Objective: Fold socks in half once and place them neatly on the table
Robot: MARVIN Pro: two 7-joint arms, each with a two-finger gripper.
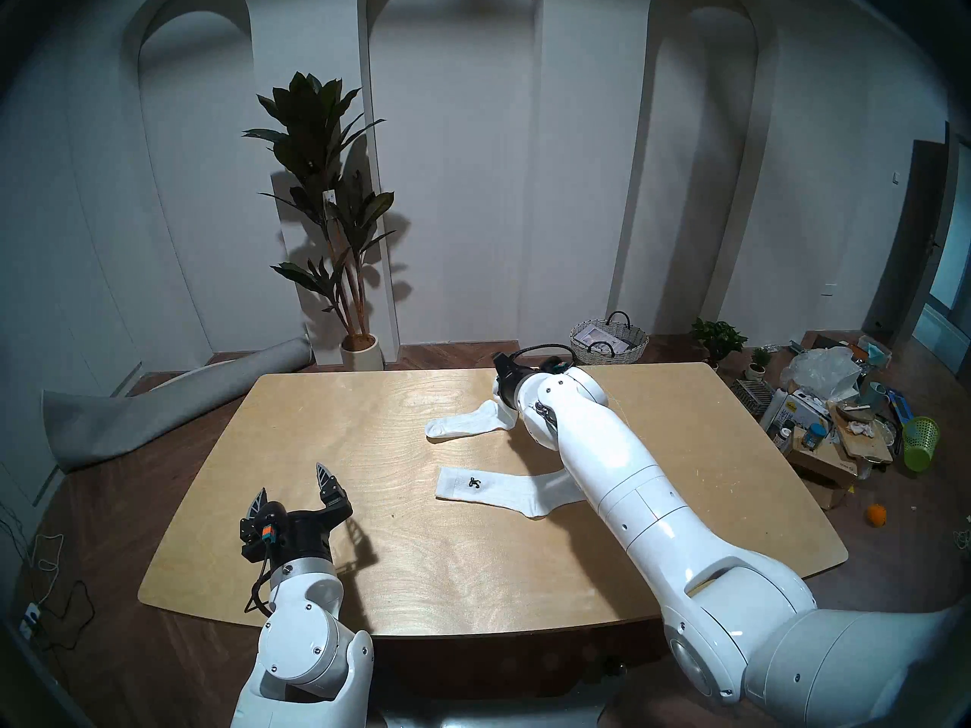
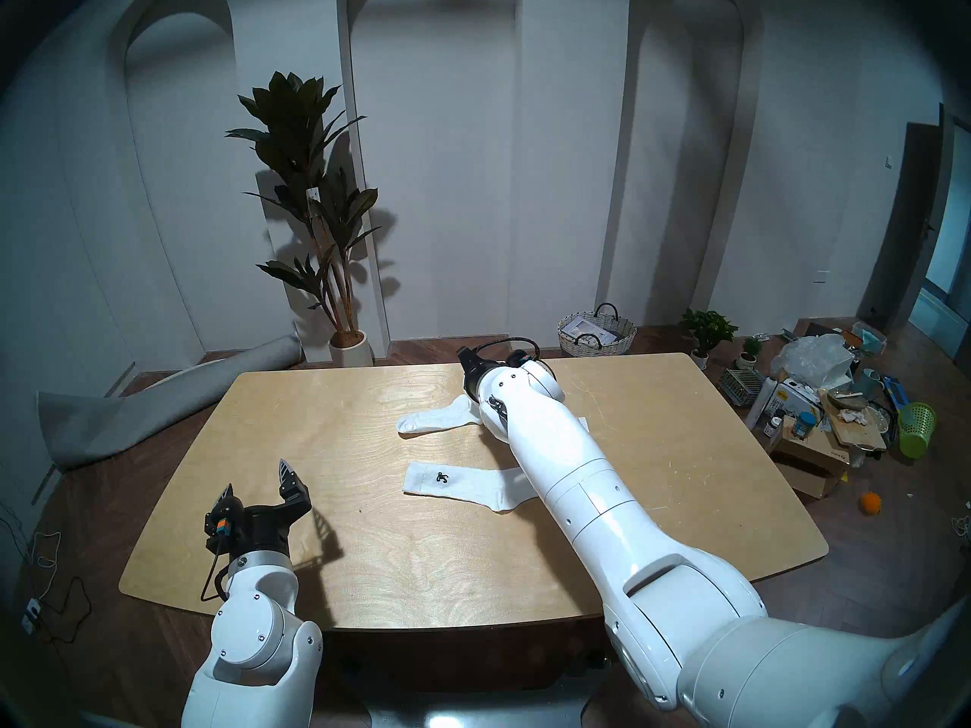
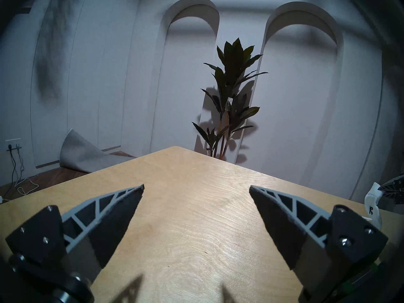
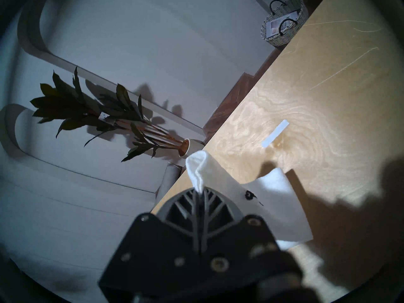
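Right end effector [image 4: 199,194] clamped tight on the cuff of the far sock [image 1: 462,425], lifting that end off the table [image 1: 368,553] near the far edge while the toe lies flat. Near sock [image 1: 494,488] flat at mid-table, logo up, its foot end hidden beneath the right arm [image 1: 604,448], apparently unfolded. Left end effector [image 1: 297,488] spread wide and empty above the near-left corner. Small white paper strip [image 4: 275,133] just beside the lifted sock. Beyond the table: potted plant [image 1: 326,196], woven basket [image 1: 609,341], rolled grey mat [image 1: 157,401], floor clutter [image 1: 830,417] at right.
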